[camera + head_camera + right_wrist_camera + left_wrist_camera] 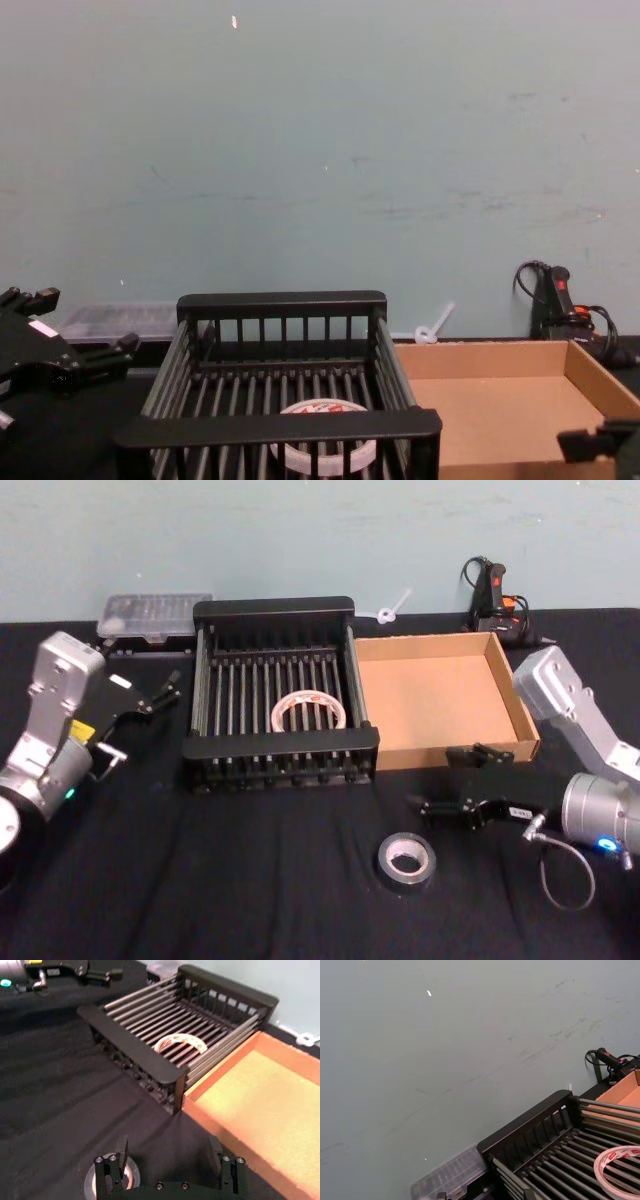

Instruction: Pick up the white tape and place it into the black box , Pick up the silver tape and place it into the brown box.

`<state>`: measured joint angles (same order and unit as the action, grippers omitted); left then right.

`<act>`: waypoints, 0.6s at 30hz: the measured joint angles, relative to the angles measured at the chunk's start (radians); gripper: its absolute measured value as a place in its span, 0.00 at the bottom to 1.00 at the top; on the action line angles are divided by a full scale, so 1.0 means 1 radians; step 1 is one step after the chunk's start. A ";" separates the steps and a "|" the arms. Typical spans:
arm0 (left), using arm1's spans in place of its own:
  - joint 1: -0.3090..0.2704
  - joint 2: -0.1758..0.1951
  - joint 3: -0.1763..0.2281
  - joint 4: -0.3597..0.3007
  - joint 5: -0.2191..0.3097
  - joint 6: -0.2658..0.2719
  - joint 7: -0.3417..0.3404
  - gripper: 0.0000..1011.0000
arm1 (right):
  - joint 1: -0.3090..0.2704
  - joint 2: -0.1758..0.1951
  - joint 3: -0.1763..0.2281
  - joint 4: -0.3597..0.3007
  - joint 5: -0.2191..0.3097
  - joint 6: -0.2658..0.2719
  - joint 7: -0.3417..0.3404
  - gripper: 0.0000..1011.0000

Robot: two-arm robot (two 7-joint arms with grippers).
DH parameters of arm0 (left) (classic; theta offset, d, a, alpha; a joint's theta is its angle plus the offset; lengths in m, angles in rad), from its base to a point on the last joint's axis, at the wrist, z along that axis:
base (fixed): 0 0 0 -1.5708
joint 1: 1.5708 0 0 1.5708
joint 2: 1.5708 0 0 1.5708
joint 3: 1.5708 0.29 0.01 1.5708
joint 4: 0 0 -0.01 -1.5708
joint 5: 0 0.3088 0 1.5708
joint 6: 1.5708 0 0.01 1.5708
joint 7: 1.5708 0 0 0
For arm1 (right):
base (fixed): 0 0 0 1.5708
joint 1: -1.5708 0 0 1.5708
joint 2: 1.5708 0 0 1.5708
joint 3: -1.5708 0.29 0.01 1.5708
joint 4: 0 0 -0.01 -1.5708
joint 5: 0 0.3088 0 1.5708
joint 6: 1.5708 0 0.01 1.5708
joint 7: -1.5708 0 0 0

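Note:
The white tape (309, 712) lies flat on the barred floor of the black box (273, 607), also visible from the right wrist (180, 1042) and the chest (320, 410). To its right stands the brown box (455, 748), its inside bare. The silver tape (406, 860) rests on the black cloth in front of both boxes. My right gripper (437, 778) hovers open just above and behind it; in the right wrist view the roll (112, 1177) peeks out beside one finger. My left gripper (165, 692) hangs open left of the black box, holding nothing.
A clear plastic case (155, 613) lies at the back left. A black tool with a cable (495, 590) and a small white object (392, 608) sit behind the brown box. A pale wall closes the back. Black cloth covers the table front.

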<state>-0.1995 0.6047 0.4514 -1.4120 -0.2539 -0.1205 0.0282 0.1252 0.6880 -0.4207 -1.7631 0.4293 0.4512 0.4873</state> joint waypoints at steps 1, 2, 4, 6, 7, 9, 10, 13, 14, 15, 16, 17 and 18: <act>0.000 0.000 0.000 0.000 0.000 0.000 0.000 0.99 | 0.002 0.005 -0.008 0.001 0.000 0.002 0.003 0.99; 0.000 0.000 0.000 0.000 0.000 0.000 0.000 0.99 | 0.003 0.008 -0.013 0.001 0.000 0.004 0.005 0.99; 0.000 0.000 0.000 0.000 0.000 0.000 0.000 0.99 | 0.007 0.012 -0.021 0.004 0.000 0.006 0.009 0.99; 0.000 0.000 0.000 0.000 0.000 0.000 0.000 0.99 | 0.013 0.017 -0.034 0.008 -0.001 0.010 0.015 0.99; 0.000 0.000 0.000 0.000 0.000 0.000 0.000 0.99 | 0.015 0.018 -0.038 0.009 -0.002 0.011 0.017 0.99; 0.000 0.000 0.000 0.000 0.000 0.000 0.000 0.99 | 0.020 0.022 -0.049 0.014 -0.004 0.014 0.021 0.99; 0.000 0.000 0.000 0.000 0.000 0.000 0.000 0.99 | 0.022 0.023 -0.053 0.015 -0.005 0.016 0.022 0.99; 0.000 0.000 0.000 0.000 0.000 0.000 0.000 0.99 | 0.029 0.026 -0.067 0.020 -0.009 0.024 0.026 0.99; 0.000 0.000 0.000 0.000 0.000 0.000 0.000 0.99 | 0.031 0.027 -0.070 0.021 -0.010 0.026 0.026 0.99; 0.000 0.000 0.000 0.000 0.000 0.000 0.000 0.99 | 0.032 0.028 -0.073 0.022 -0.011 0.028 0.027 0.99; 0.000 0.000 0.000 0.000 0.000 0.000 0.000 0.99 | 0.034 0.030 -0.077 0.025 -0.012 0.032 0.029 0.99; 0.000 0.000 0.000 0.000 0.000 0.000 0.000 0.99 | 0.035 0.031 -0.079 0.025 -0.012 0.033 0.030 0.99; 0.000 0.000 0.000 0.000 0.000 0.000 0.000 0.99 | 0.036 0.033 -0.081 0.026 -0.012 0.035 0.032 0.99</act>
<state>-0.1996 0.6047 0.4514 -1.4120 -0.2539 -0.1205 0.0283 0.1612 0.7206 -0.5022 -1.7373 0.4171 0.4867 0.5189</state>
